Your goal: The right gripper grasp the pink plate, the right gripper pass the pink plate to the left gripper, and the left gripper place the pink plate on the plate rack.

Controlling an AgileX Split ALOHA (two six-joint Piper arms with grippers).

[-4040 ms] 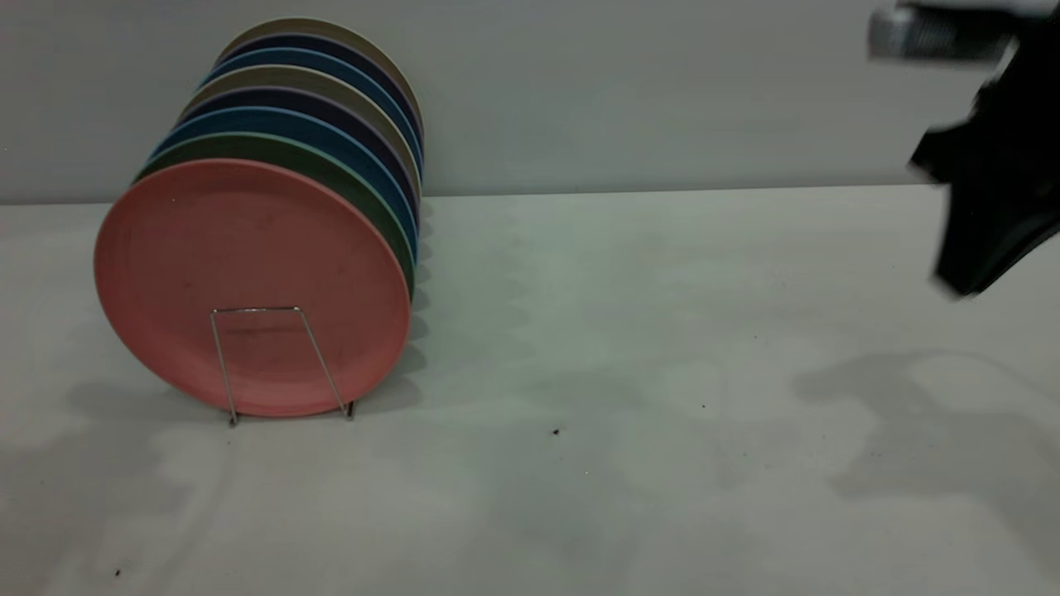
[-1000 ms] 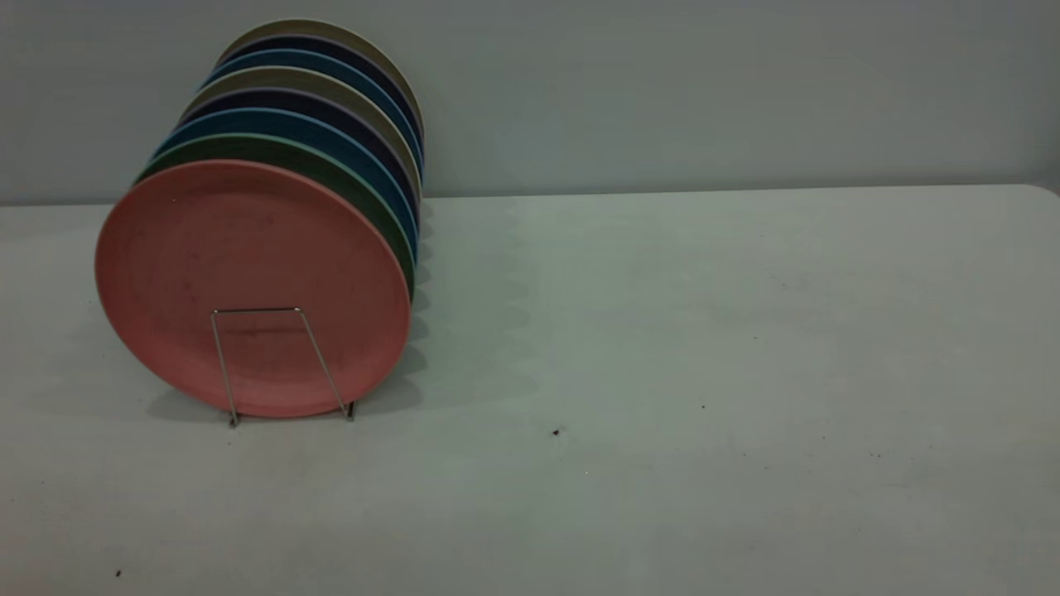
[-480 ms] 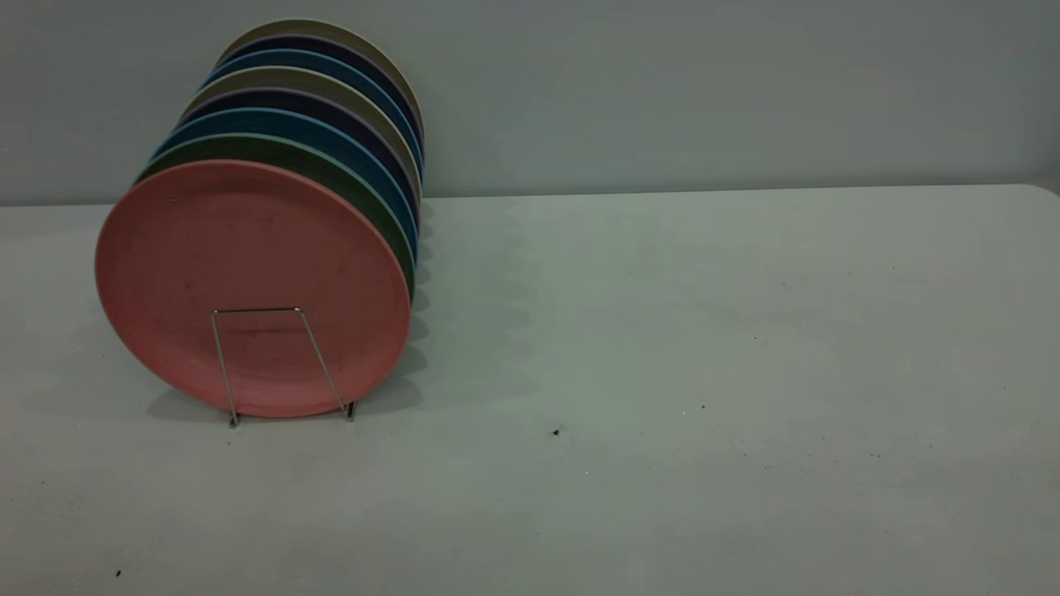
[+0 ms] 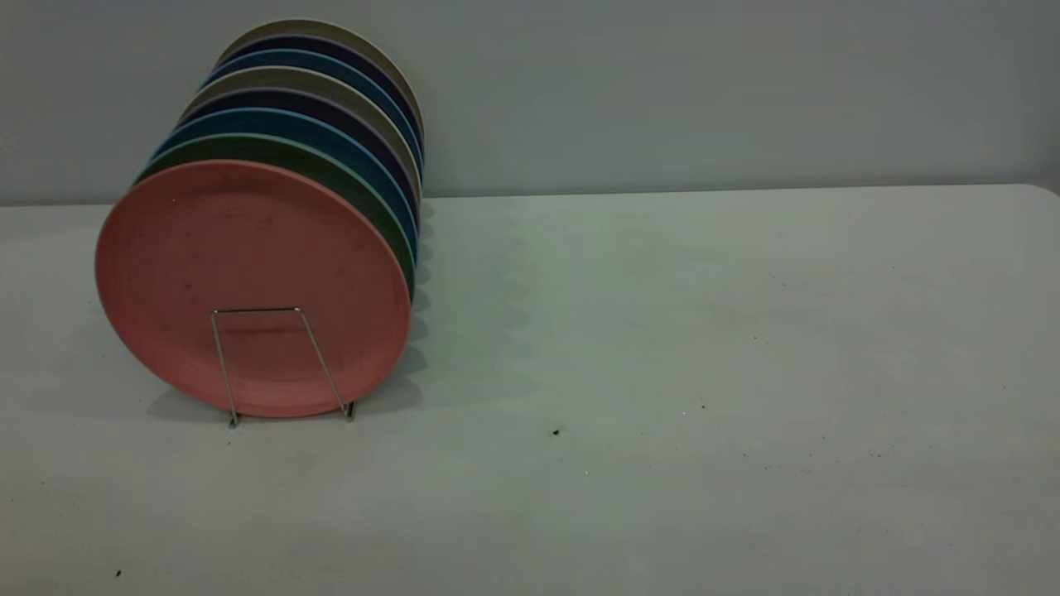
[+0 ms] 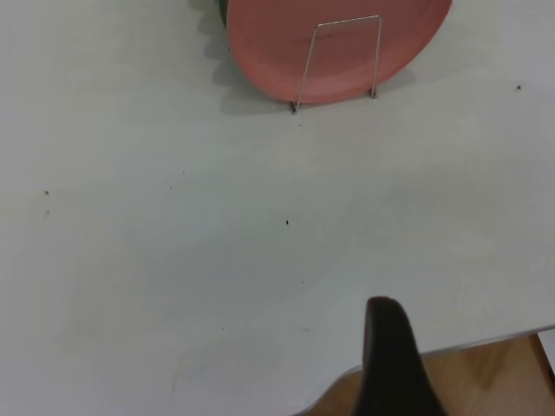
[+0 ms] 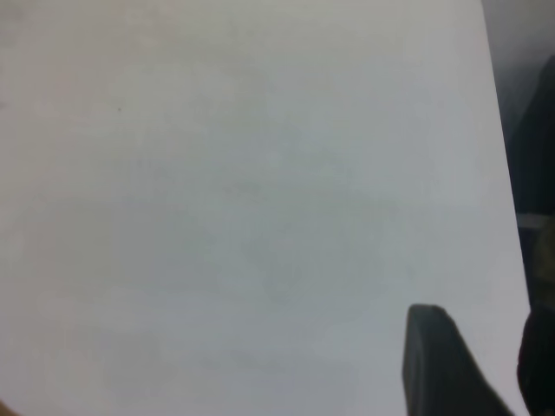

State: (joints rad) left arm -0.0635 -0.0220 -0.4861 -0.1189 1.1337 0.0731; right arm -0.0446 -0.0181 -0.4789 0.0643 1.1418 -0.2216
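Observation:
The pink plate (image 4: 248, 281) stands upright in the front slot of the plate rack (image 4: 273, 360), behind its front wire loop. It also shows in the left wrist view (image 5: 338, 39) with the rack's loop (image 5: 342, 56) in front of it. Neither gripper shows in the exterior view. My left gripper (image 5: 392, 360) hangs over the table's near edge, far back from the plate and holding nothing. My right gripper (image 6: 481, 368) is over bare table near a table edge, open and empty, with the table showing between its jaws.
Behind the pink plate the rack holds a green plate (image 4: 273, 149) and several blue, dark and beige plates (image 4: 331, 91). The white table (image 4: 704, 331) stretches to the right of the rack. The table's edge and a wooden floor (image 5: 486, 377) show in the left wrist view.
The right gripper, at the exterior view's right edge four seconds ago, has left that view. Over the last second nothing has moved.

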